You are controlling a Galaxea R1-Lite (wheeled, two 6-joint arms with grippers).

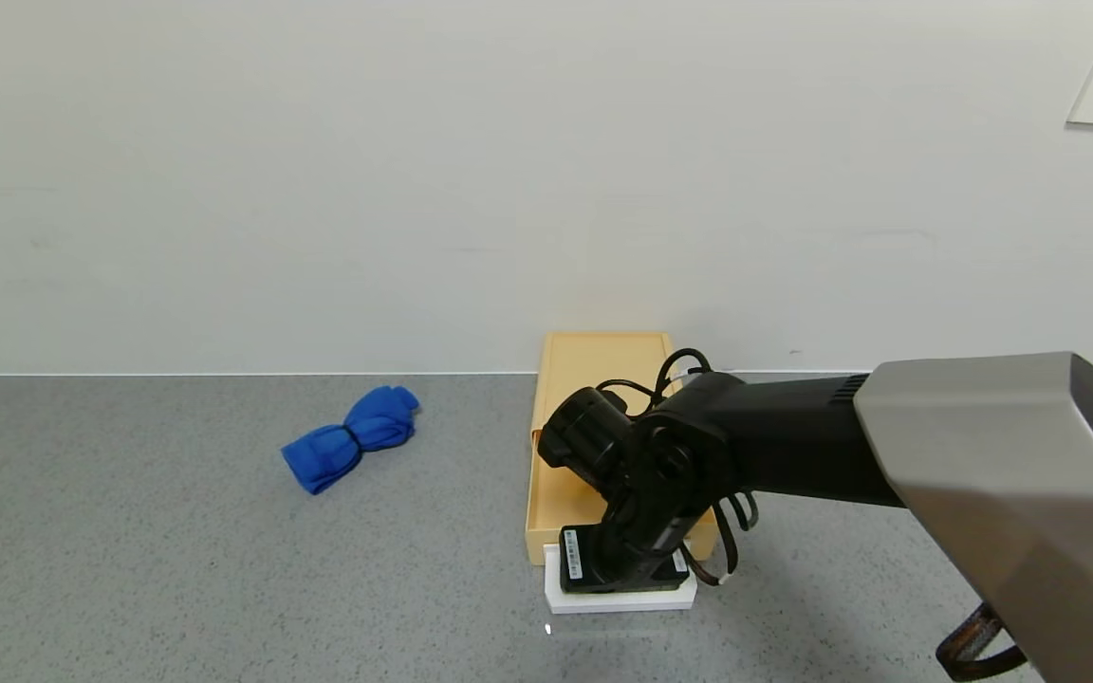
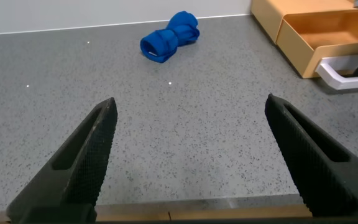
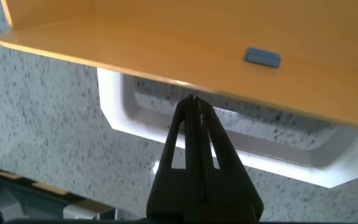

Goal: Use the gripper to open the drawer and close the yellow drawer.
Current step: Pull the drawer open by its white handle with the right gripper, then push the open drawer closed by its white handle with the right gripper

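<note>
A: Where is the drawer [image 1: 594, 446]?

B: On the grey worktop [image 1: 176, 531], its back against the wall [image 1: 414, 190], at about 5 o'clock from the middle of the head view. It is a flat pale-yellow plastic unit, and its tray is pulled out toward the robot, showing an open yellow floor.

A: And its front?

B: A white rectangular loop handle [image 1: 622, 599] juts from the front edge, lying low over the worktop. In the right wrist view the speckled surface shows through the loop, and a small grey-blue tab [image 3: 263, 57] sits on the yellow face above it.

A: The right gripper [image 3: 197, 106]?

B: It points down at the handle, at 6 o'clock from the drawer. Its fingers [image 3: 188, 155] are pressed together, tips inside the loop, right beside the drawer's front edge; nothing is clamped between them.

A: The left gripper [image 2: 188, 134]?

B: Held up over bare worktop, well apart from the drawer, fingers [image 2: 82, 155] spread wide. A blue cloth [image 1: 352, 436] lies at 9 o'clock from the drawer.
</note>
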